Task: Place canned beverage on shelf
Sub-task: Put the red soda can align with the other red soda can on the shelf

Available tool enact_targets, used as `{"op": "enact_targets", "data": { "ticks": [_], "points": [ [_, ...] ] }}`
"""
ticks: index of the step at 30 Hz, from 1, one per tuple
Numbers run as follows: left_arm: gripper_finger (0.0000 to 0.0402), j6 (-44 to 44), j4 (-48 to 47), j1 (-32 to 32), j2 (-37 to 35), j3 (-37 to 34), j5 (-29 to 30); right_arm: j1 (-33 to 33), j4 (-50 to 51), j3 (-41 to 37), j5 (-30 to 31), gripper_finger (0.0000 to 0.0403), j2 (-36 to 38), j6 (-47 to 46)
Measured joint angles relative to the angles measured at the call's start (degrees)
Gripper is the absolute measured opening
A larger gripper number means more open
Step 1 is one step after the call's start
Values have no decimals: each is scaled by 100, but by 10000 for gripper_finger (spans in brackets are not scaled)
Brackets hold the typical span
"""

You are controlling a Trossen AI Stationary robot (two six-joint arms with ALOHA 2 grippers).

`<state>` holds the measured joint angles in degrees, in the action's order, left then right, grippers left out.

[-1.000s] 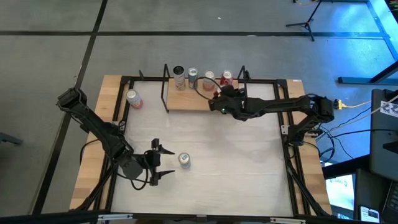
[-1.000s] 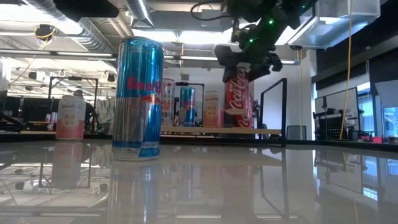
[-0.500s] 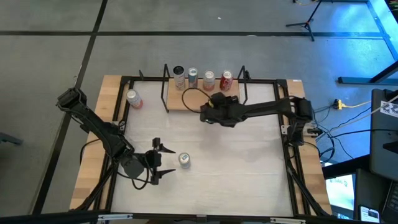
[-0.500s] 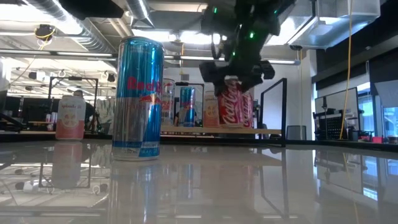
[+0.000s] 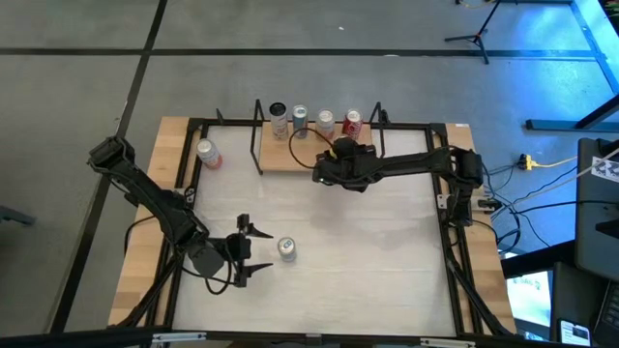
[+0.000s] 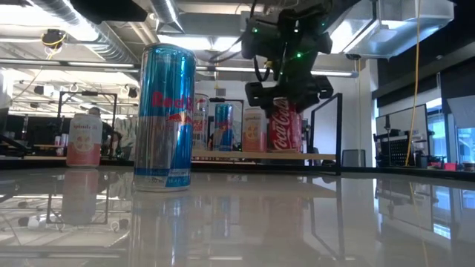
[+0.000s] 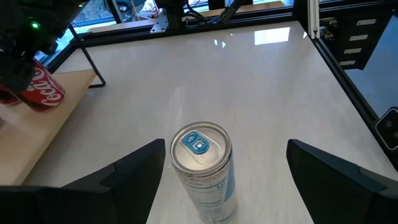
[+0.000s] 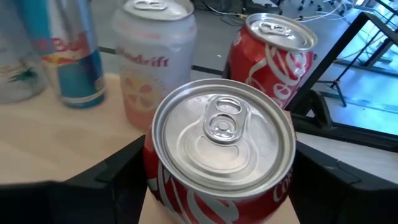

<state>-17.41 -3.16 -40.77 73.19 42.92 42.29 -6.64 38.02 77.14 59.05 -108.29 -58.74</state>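
Left pincer (image 5: 253, 253) sits near the surface's (image 5: 387, 261) front-left part, jaws spread wide, gripping nothing. A blue-and-silver can (image 5: 287, 248) stands upright just beyond its fingertips, in line with the gap but not touched; the left wrist view shows both dark fingers (image 7: 134, 171) flanking the can (image 7: 202, 168) with clear space either side.

Right pincer (image 5: 334, 159) is out over the front edge of the shelf (image 5: 290, 157), toward its right half, clamped on a red cola can (image 8: 221, 146). The right wrist view has that can upright between the fingers (image 8: 106, 177), lid facing the camera. Low view: pincer (image 6: 286, 93) comes down from above with the red can (image 6: 286, 126) in its grip; cannot tell whether the can's base touches the board.

Shelf lies at the surface's back edge, centre. Along its back stand four cans: a dark-topped one (image 5: 280, 120) at the left end, a blue one (image 5: 300, 119), a pale pink-and-white one (image 5: 325, 121), a second red cola can (image 5: 352, 122) at the right end. The gripped can is in front of the last two.

A pink can (image 5: 207, 153) stands alone near the surface's back-left corner.
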Motion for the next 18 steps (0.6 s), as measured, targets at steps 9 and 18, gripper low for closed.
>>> {"op": "enact_targets", "data": {
  "ticks": [9,18],
  "points": [
    [325,-15,2,0,0,0,-27,-63,157,-2,-6,322,2,76],
    [325,-44,9,0,0,0,-393,-54,199,-2,-16,325,17,199]
  ]
}}
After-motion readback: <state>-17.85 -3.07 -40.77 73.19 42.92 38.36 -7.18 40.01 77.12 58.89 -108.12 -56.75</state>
